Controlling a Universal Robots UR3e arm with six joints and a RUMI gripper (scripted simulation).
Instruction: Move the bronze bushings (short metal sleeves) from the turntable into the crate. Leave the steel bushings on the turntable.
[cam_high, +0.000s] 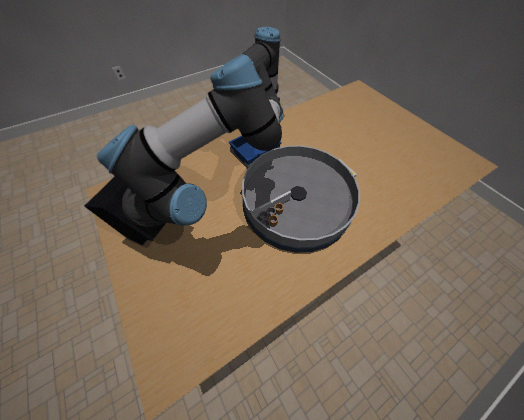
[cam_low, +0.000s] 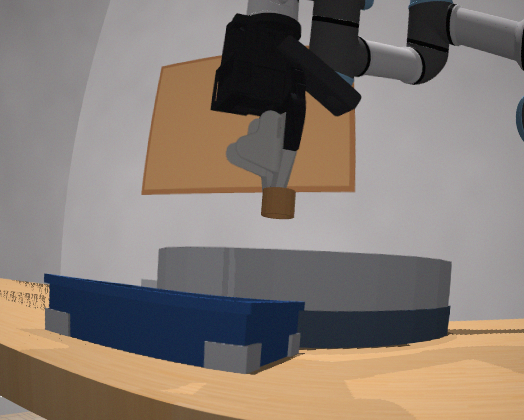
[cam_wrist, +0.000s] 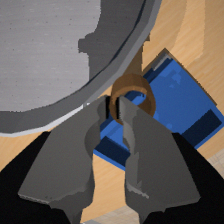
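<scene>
My gripper (cam_low: 276, 184) (cam_wrist: 113, 97) is shut on the wall of a bronze bushing (cam_low: 278, 203) (cam_wrist: 132, 81), which hangs upright from the fingertips. Gripper and bushing are well above the crate (cam_high: 245, 149) (cam_low: 150, 320) (cam_wrist: 175, 95) and the turntable (cam_high: 320, 200) (cam_low: 310, 280) (cam_wrist: 50, 50); in the wrist view the bushing overlaps the crate's near side, beside the turntable's rim. On the turntable, two bronze bushings (cam_high: 279, 212) (cam_high: 273, 224) stand close to dark steel bushings (cam_high: 263, 216) by the wall. The arm hides the gripper and part of the crate in the top view.
The turntable's high grey rim (cam_high: 355, 200) stands right beside the crate. A light bar (cam_high: 276, 199) runs from the dark centre hub (cam_high: 298, 193) towards the wall, beside the bushings.
</scene>
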